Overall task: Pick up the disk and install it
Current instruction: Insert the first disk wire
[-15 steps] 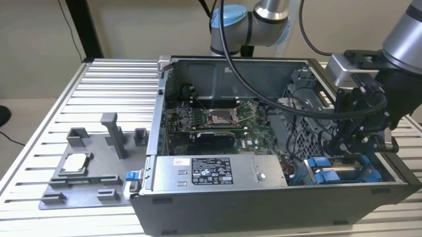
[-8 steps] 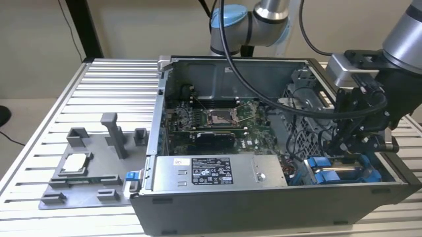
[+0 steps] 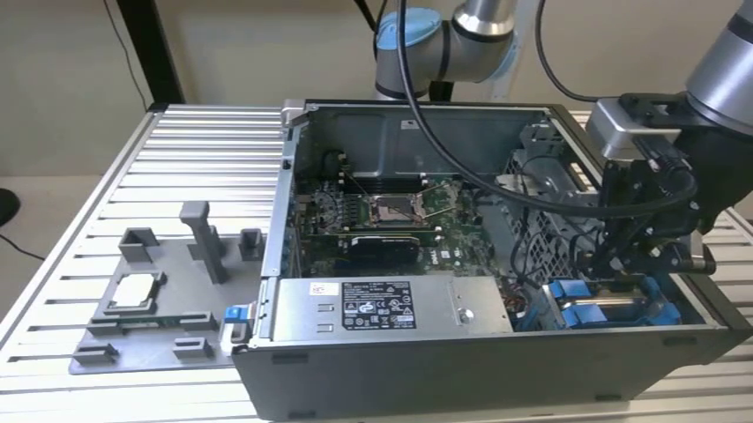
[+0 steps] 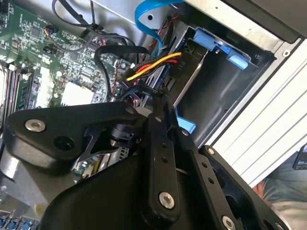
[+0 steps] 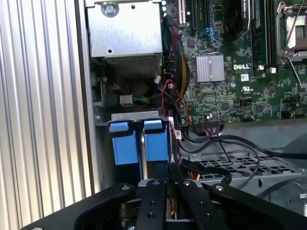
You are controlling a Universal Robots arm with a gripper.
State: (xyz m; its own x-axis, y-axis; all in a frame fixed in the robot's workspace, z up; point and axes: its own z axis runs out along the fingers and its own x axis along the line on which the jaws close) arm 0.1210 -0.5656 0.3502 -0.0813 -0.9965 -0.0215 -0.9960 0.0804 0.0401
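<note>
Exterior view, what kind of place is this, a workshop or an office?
Probably a robotics lab bench for computer assembly: an open computer case lies on a ribbed aluminium table, a grey fixture tray holds parts beside it, and the robot arm's hand reaches into the case.

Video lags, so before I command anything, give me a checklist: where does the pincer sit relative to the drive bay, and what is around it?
1. Case open on its side: ok; the case gives access from above.
2. Pincer over the drive bay: ok; the pincer hangs just above the drive bay, at the exterior view's right.
3. Bay contents: cannot tell; two blue brackets stand side by side, and what they frame is hidden.
4. Cables away from the bay: not ok; the cable bundle runs right beside the brackets.
5. Pincer's load: cannot tell.
</note>
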